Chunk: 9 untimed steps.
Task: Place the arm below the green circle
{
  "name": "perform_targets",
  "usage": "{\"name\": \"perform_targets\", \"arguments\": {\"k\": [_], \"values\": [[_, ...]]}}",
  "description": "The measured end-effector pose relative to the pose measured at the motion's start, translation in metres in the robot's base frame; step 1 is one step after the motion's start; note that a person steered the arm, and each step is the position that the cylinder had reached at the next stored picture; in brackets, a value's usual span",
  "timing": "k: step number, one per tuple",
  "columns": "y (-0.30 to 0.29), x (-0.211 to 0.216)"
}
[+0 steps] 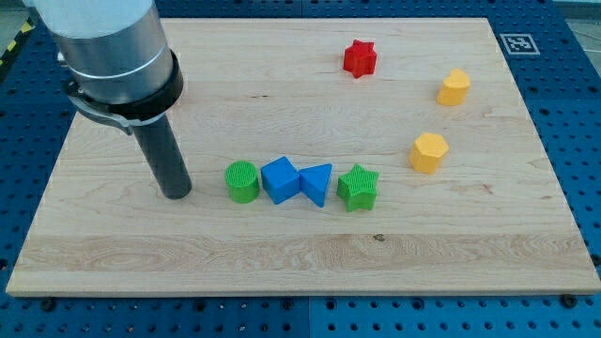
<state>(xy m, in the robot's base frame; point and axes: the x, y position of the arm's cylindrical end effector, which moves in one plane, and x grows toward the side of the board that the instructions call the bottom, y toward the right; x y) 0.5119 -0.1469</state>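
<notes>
The green circle (242,181), a ribbed round block, stands near the middle of the wooden board (282,253). My tip (176,193) rests on the board to the view's left of the green circle, a small gap apart from it and at about the same height in the view. The rod rises from the tip to the grey arm body at the view's top left.
A blue cube (280,179), a blue triangle (317,183) and a green star (358,187) line up to the right of the green circle. A red star (359,58) and two yellow blocks (454,87) (428,152) sit at the upper right.
</notes>
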Motion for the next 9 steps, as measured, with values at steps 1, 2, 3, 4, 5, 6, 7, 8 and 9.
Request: {"name": "perform_targets", "arguments": {"k": [1, 2, 3, 4, 5, 6, 7, 8, 9], "values": [[0.000, 0.000], [0.000, 0.000], [0.000, 0.000], [0.001, 0.000], [0.003, 0.005], [0.006, 0.017], [0.018, 0.018], [0.045, 0.020], [0.055, 0.041]]}}
